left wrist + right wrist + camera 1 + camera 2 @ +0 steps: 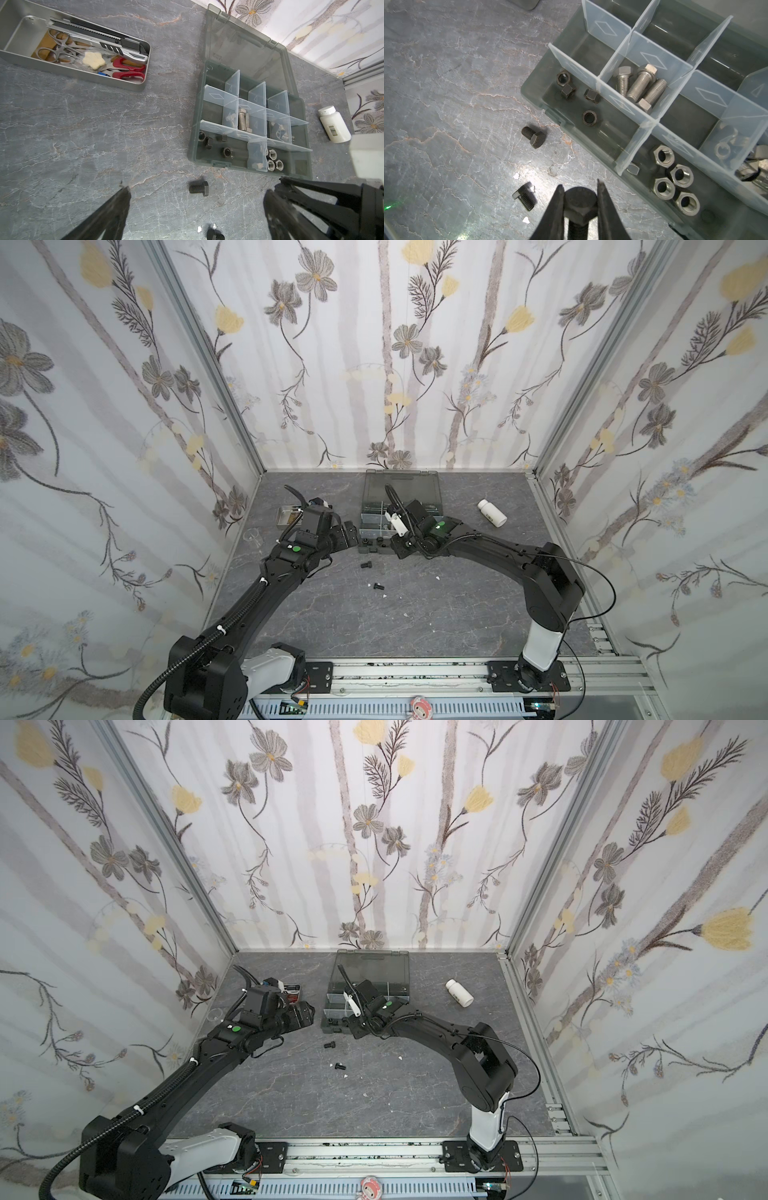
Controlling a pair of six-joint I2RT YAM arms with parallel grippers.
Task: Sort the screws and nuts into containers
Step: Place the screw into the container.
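2 screws [198,188] nr box [207,161] edge

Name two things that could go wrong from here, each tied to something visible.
1. The right gripper pinches the black screw only by its head, so it may twist or slip out before reaching the organizer box.
2. Nearest the grip, the box holds black nuts and silver nuts; a release there would probably mix screws with nuts.

Left arm [253,603] and right arm [490,549] are black, with white base links [540,645] and ribbed cables [164,672].
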